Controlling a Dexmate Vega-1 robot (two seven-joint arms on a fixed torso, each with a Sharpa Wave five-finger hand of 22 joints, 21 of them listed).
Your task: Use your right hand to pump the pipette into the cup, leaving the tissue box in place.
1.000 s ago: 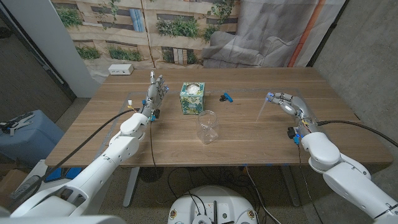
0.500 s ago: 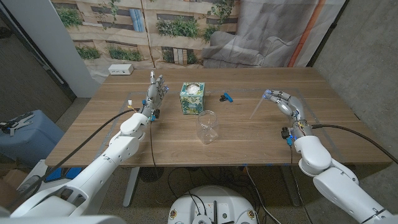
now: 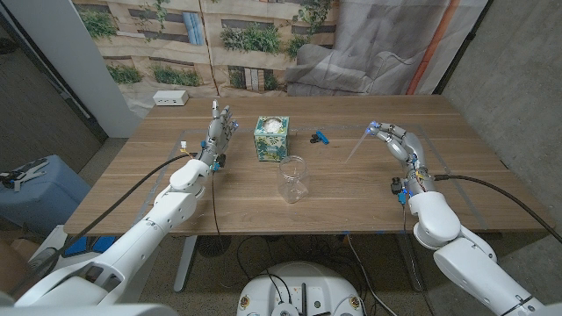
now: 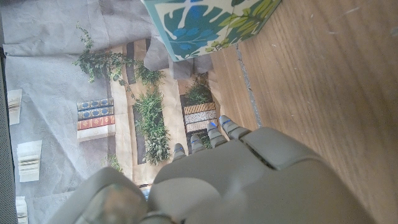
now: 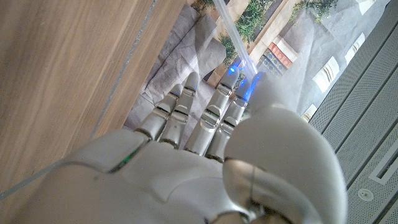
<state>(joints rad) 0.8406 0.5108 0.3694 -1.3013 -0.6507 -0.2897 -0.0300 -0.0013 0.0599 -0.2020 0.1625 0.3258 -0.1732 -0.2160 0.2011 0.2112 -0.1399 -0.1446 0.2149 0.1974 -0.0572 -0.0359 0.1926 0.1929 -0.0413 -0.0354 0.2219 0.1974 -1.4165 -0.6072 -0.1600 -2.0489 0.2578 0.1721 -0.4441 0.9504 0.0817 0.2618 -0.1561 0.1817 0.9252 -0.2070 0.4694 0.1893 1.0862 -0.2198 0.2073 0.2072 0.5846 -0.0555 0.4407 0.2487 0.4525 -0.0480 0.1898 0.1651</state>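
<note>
right hand (image 3: 397,140): pinching pipette (image 3: 356,148), raised over worktop (image 3: 351,189)
pipette axis: tip slants down toward cup (image 3: 293,179)
cup: well apart, to hand's left
left hand (image 3: 219,130): spread, idle

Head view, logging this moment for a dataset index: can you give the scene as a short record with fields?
right robot hand: raised above the table's right part, holds the pipette
pipette: clear, slanting down toward the cup, tip short of it
cup: clear, upright, mid-table, in front of the tissue box
tissue box: leaf-patterned, behind the cup, untouched
left robot hand: left of the tissue box, fingers apart, holds nothing
small blue item: on the table right of the tissue box
</note>
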